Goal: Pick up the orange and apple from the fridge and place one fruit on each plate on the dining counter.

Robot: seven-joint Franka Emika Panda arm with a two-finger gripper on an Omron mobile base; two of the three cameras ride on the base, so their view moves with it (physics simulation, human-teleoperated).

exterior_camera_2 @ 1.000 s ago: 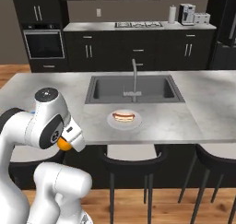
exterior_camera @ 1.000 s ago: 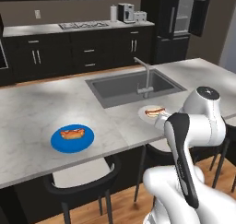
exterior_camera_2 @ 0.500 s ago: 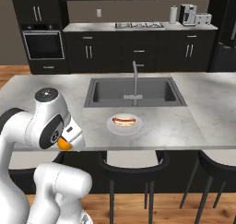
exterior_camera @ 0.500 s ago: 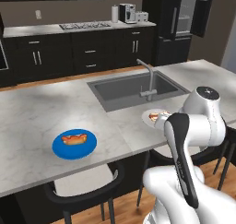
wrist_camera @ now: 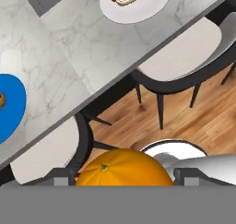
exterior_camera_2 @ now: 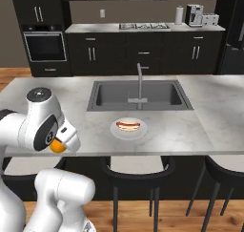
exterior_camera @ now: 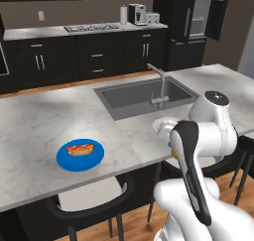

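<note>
My gripper [wrist_camera: 122, 178] is shut on the orange [wrist_camera: 121, 168], a smooth bright ball held low at the near edge of the dining counter [wrist_camera: 92, 52], above the wooden floor. From the right base view the orange [exterior_camera_2: 58, 146] peeks out under the hand. On the marbled top lie a blue plate [exterior_camera: 65, 161] and a white plate [exterior_camera_2: 117, 131], each carrying a hot dog. The hand view has the blue plate [wrist_camera: 10, 109] at far left and the white plate [wrist_camera: 150, 8] at the top. The black fridge [exterior_camera: 198, 22] stands far back right. The apple is out of view.
An inset sink [exterior_camera: 139, 96] with a tap [exterior_camera: 159, 81] sits behind the white plate. Dark stools with pale seats [wrist_camera: 184, 52] [exterior_camera: 94, 200] are tucked under the counter's near edge. Black wall cabinets with a cooktop and an oven [exterior_camera_2: 44, 46] line the back.
The whole picture has shifted a little as the base crept toward the counter, so both plates now appear slightly lower. The orange stays in the gripper.
</note>
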